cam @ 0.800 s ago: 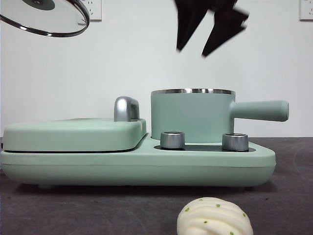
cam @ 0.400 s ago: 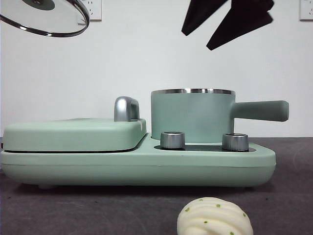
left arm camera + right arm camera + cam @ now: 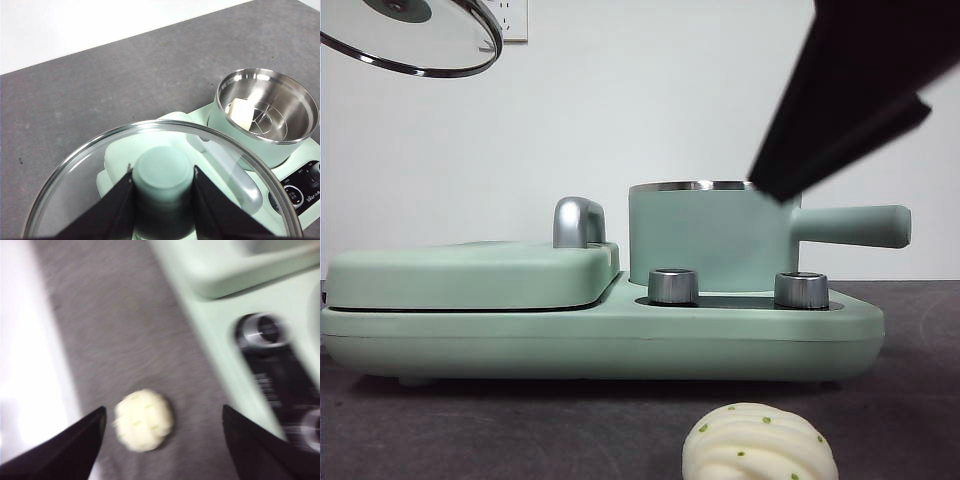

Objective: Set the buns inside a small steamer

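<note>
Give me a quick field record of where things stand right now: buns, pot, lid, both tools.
smooth bun: inside the pot
twisted bun: on the table in front of the cooker
pot: uncovered, on the cooker base
lid: held up off the pot by its knob
left tool: shut on the lid knob
right tool: open, empty, above the twisted bun

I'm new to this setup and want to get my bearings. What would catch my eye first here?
The left gripper holds the glass lid high by its knob, leaving the mint-green steamer open with the smooth bun inside. The right gripper, jaws open, hangs above the twisted bun lying on the table before the appliance.
</note>
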{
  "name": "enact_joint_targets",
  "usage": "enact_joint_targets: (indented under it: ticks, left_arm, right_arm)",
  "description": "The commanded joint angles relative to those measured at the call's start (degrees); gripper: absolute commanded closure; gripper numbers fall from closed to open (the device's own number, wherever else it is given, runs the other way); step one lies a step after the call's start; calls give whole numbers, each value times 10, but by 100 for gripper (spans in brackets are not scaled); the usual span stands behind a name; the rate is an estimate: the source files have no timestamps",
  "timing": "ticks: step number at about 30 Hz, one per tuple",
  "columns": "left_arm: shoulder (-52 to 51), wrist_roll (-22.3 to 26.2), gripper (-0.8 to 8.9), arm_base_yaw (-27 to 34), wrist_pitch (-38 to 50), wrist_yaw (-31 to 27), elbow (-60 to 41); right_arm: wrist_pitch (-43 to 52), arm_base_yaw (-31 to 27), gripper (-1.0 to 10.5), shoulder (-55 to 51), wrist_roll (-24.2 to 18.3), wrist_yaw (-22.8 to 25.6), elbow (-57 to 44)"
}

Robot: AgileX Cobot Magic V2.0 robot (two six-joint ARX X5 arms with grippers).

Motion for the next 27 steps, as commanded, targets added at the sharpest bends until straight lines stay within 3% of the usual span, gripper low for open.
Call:
enact_joint_targets:
  ticks: [1,10,23,27]
  left_arm:
    - [3,4,798,0,15,1,10]
    - [3,2,798,0,13,1,10]
    - [3,2,798,0,2,1,10]
    - [3,3,798,0,2,1,10]
  right_arm:
    - [7,30,542,15,-15,10,-15]
    - [39,83,542,52,-12,51,-40]
    - [84,90,545,172,-13,59,-40]
    - [88,91,643,205,-10,59,-40]
